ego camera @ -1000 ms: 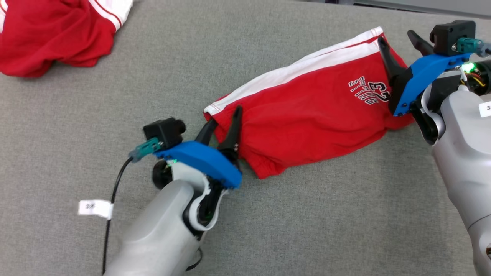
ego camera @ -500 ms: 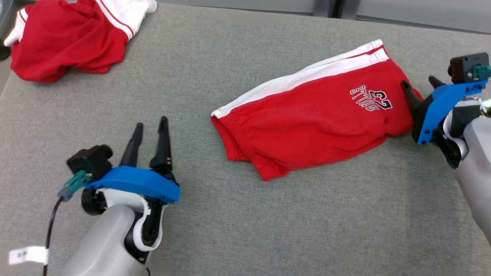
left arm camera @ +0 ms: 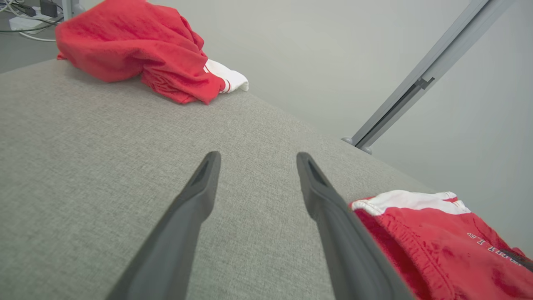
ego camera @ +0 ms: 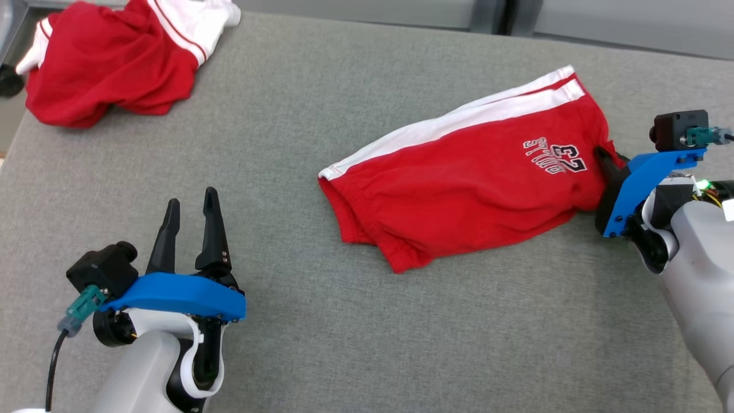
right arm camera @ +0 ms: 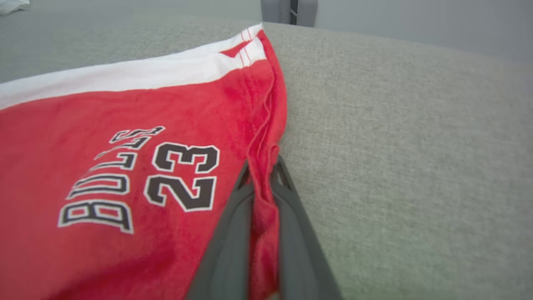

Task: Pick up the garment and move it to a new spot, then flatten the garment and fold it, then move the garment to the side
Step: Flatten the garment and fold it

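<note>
withdrawn over the last second from the waistband end of the folded red fabric shorts with a white side stripe and a black "bulls 23" print (ego camera: 459, 172), the left hand (ego camera: 191, 201) now hovers well apart from them at the lower left, its two long dark fingers spread wide and holding nothing. the right hand (ego camera: 605, 160) has meanwhile shut on the opposite, leg-hem end. the shorts lie diagonally on the grey fabric-covered bench (ego camera: 344, 344), right of centre, and a second, crumpled red-and-white garment (ego camera: 109, 63) sits at the far left corner. in the right wrist view the fingers (right arm camera: 233, 233) pinch a raised ridge of hem just beside the print, with cloth bunched between them. judging by the doubled, flattened lie of the cloth, folding looks finished, and the step in hand is the final move to the side. the next move calls for a low, steady drag or lift by the right hand, since a grip on one edge alone may let the layers slide apart.
</note>
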{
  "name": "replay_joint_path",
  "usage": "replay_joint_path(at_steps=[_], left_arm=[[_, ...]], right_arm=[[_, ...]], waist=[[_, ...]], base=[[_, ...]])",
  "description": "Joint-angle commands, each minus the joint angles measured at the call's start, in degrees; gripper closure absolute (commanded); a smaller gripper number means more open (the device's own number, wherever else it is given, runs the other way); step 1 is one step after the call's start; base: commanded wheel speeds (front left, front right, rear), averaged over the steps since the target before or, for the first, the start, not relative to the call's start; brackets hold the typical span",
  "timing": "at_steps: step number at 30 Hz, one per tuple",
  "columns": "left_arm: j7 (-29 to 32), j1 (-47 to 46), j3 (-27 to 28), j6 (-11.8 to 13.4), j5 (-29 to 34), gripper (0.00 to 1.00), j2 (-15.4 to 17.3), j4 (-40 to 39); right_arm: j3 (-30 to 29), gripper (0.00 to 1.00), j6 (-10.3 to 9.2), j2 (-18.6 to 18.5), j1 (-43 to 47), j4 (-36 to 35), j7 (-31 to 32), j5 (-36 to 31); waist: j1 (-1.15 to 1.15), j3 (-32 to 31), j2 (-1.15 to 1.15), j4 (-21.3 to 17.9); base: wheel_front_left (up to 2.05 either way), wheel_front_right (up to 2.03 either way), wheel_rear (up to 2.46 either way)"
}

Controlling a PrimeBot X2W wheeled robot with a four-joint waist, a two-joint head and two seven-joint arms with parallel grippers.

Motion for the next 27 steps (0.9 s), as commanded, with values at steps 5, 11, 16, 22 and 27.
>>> replay_joint_path(at_steps=[5, 11, 16, 22, 27], left_arm=[[-0.3, 1.8, 0.2, -0.4, 2.9, 0.00, 0.2, -0.3], [-0.2, 4.3, -0.6, -0.7, 4.0, 0.00, -0.4, -0.1], [-0.2, 6.9, -1.2, -0.5, 3.9, 0.00, -0.7, -0.2], [-0.2, 9.3, -1.3, -0.1, 4.7, 0.00, -0.6, 0.5], [-0.2, 9.7, -1.6, 0.2, 5.9, 0.00, -0.7, 1.3]], right_arm=[[0.6, 1.00, 0.00, 1.0, 2.7, -0.8, -4.8, 1.5], [0.5, 1.00, -0.01, 0.7, 8.9, -1.7, -10.9, 3.7], [-1.9, 1.00, 0.00, 1.2, 16.1, -2.3, -15.4, 6.0], [-6.7, 1.00, 0.00, 1.7, 22.8, -4.6, -16.9, 6.5], [-12.9, 1.00, 0.00, 2.0, 24.4, -7.6, -17.0, 3.7]], waist=[[0.01, -3.9, 0.00, -3.2], [0.01, -9.5, 0.00, -7.0], [0.01, -13.1, 0.00, -9.8], [0.01, -14.2, 0.00, -11.8], [0.01, -13.8, 0.00, -11.8]], base=[[0.00, 0.00, 0.00], [0.00, 0.00, 0.00], [0.00, 0.00, 0.00], [0.00, 0.00, 0.00], [0.00, 0.00, 0.00]])
